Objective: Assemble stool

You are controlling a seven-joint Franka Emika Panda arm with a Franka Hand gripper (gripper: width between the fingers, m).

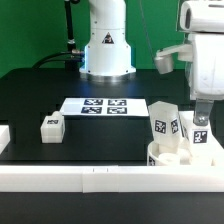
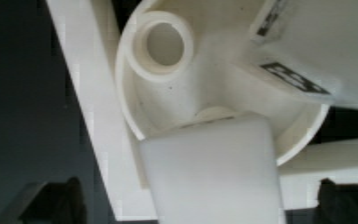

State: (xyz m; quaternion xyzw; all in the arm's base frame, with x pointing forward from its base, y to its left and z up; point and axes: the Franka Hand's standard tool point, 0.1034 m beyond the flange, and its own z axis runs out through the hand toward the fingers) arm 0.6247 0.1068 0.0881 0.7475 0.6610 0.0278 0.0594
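Note:
The round white seat (image 1: 172,156) lies at the exterior view's right, against the front rail. One tagged leg (image 1: 164,123) stands upright on it. A second tagged leg (image 1: 200,136) stands on the seat right under my gripper (image 1: 200,120). A third leg (image 1: 51,125) lies loose on the table at the exterior view's left. In the wrist view the seat (image 2: 176,95) shows an open hole, a tagged leg (image 2: 293,80) lies beyond it, and a plain white leg (image 2: 202,165) sits between my fingers (image 2: 55,200). My gripper (image 2: 202,208) is open, with a gap on each side of that leg.
The marker board (image 1: 105,105) lies flat in the middle of the black table. The long white border rail (image 1: 90,176) runs along the front edge and shows in the wrist view (image 2: 87,100) beside the seat. The robot base (image 1: 106,45) stands at the back.

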